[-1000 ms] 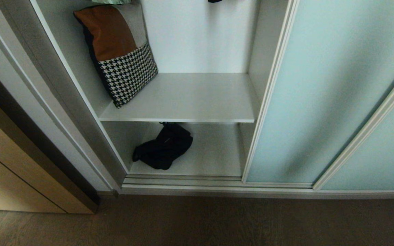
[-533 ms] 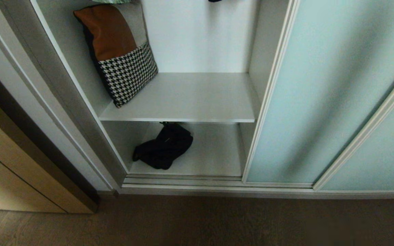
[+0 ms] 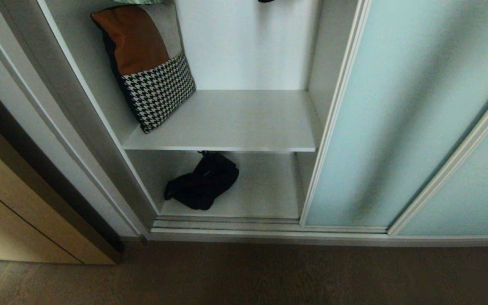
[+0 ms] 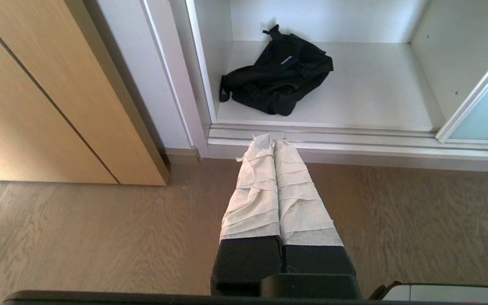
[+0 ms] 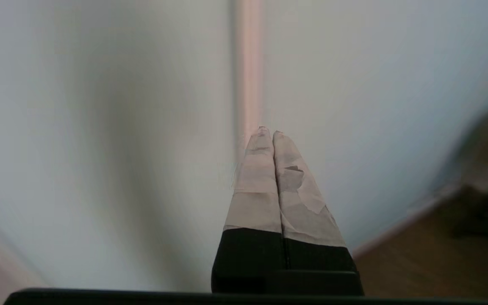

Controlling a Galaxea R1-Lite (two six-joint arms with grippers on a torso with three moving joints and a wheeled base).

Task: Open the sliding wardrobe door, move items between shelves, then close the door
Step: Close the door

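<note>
Nothing in the head view has shifted; black bundle on the lower shelf. My right gripper, pinched empty, faces the frosted door — could bump it.

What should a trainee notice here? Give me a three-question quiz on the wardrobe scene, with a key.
1. True or false: the black fabric bundle lies on the same shelf as the cushion.
2. Which gripper points at the frosted sliding wardrobe door? A) left gripper B) right gripper
3. Fill in: both grippers are ____ and hold nothing.

Key:
1. False; the bundle is on the bottom shelf, the cushion on the upper shelf.
2. B
3. shut
</note>
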